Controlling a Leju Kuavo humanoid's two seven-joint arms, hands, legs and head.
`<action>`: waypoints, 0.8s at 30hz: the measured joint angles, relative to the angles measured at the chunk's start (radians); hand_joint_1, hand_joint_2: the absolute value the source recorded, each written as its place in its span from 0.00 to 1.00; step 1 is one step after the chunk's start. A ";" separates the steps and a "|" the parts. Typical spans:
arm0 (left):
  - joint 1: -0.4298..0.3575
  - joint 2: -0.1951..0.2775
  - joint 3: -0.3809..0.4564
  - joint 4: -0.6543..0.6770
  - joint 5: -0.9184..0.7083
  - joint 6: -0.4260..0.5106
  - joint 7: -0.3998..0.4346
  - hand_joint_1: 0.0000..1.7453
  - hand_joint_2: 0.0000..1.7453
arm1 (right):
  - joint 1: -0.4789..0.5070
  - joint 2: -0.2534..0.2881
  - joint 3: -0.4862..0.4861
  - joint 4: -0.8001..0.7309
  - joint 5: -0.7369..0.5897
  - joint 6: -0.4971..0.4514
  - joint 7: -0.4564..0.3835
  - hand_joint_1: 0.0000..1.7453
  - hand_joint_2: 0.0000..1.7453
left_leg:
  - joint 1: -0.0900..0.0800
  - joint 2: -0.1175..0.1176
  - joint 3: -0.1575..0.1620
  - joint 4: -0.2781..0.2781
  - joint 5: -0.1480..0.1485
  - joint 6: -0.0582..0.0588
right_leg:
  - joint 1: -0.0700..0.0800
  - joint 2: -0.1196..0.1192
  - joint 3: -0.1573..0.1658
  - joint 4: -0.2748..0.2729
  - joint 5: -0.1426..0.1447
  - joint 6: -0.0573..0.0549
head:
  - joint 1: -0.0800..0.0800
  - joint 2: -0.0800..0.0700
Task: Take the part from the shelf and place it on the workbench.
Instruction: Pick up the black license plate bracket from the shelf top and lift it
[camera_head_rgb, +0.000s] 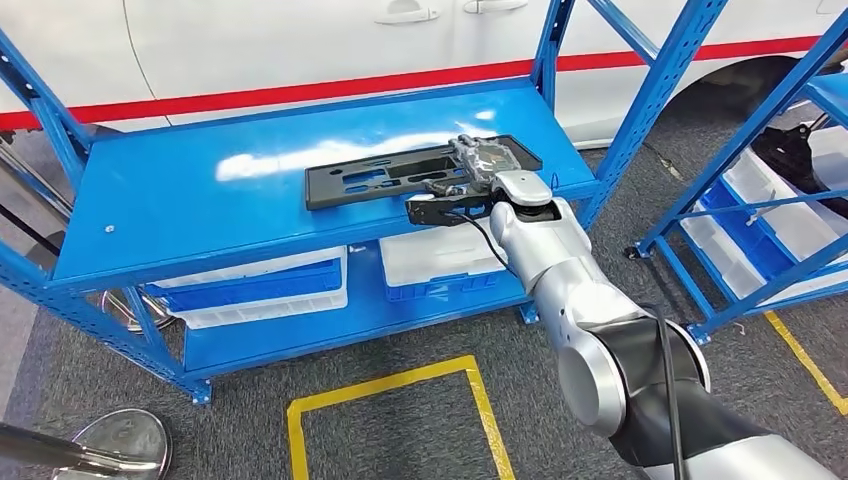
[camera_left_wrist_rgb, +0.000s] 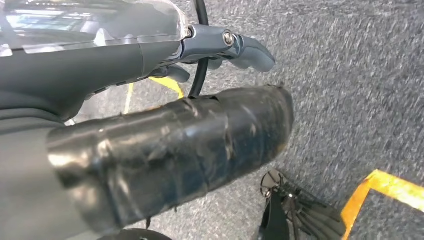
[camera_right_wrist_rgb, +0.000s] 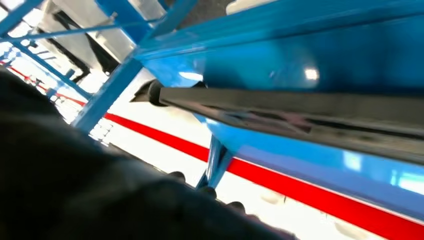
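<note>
I see right robot hand (camera_head_rgb: 478, 168) on black part (camera_head_rgb: 400, 172) atop blue shelf (camera_head_rgb: 200, 190); grip unclear. Left robot hand (camera_left_wrist_rgb: 220, 45) holds nothing, fingers apart.

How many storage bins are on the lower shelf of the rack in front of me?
2: one bin lower left, one bin under the black part. Others may hide behind the top shelf.

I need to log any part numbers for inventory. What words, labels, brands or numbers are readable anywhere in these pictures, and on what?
None can be read.
The black part on the blue shelf shows no legible marking.
The white bins below show no readable labels.
The white car behind carries a red stripe, no lettering.
</note>
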 joint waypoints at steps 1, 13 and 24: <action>0.000 0.001 0.000 0.000 -0.001 0.001 0.000 0.00 0.00 | -0.002 -0.001 0.001 0.000 0.000 0.000 0.000 0.00 0.00 | 0.000 0.001 -0.017 0.036 -0.016 -0.002 | -0.004 0.000 0.011 -0.006 -0.002 -0.005 | 0.000 0.000; 0.001 0.004 0.013 0.000 -0.005 -0.005 -0.012 0.00 0.00 | 0.012 -0.001 0.019 0.006 -0.002 0.015 -0.014 0.00 0.00 | -0.008 0.003 -0.116 -0.012 0.088 0.013 | 0.000 0.006 0.059 0.027 -0.083 0.025 | -0.001 0.000; 0.000 0.000 0.019 0.000 -0.008 -0.006 -0.023 0.00 0.00 | 0.011 -0.010 0.021 0.013 -0.005 0.019 -0.018 0.00 0.00 | -0.002 -0.003 -0.071 -0.022 0.065 0.035 | -0.010 0.004 -0.052 0.141 -0.055 0.044 | -0.001 0.000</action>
